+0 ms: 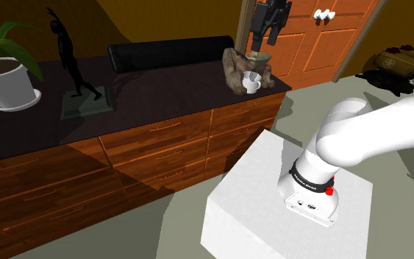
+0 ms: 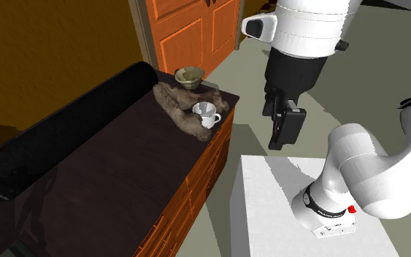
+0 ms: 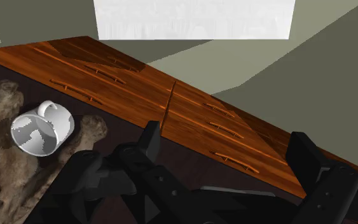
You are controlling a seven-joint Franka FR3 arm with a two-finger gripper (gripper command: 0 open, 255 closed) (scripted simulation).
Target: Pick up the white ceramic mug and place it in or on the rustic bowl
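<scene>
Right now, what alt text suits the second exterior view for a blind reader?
A white mug sits by a gnarled brown lump at the end of a dark-topped dresser, an olive bowl just beyond. The robot's black gripper hangs in the air alongside, touching neither.

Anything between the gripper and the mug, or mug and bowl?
Only part of the brown lump, between mug and bowl. The open gripper hangs in clear air above the mug, off to one side. The mug rests on a brown lumpy object; the bowl sits just beyond, nothing taller between.

A wooden dresser (image 1: 161, 143) carries a potted plant (image 1: 10, 87) at the shoulder view's left. To its right stand a black figurine (image 1: 73, 65), a black roll (image 1: 170, 53) and driftwood (image 1: 233, 66). An orange door (image 1: 308, 40) stands at the far right.
</scene>
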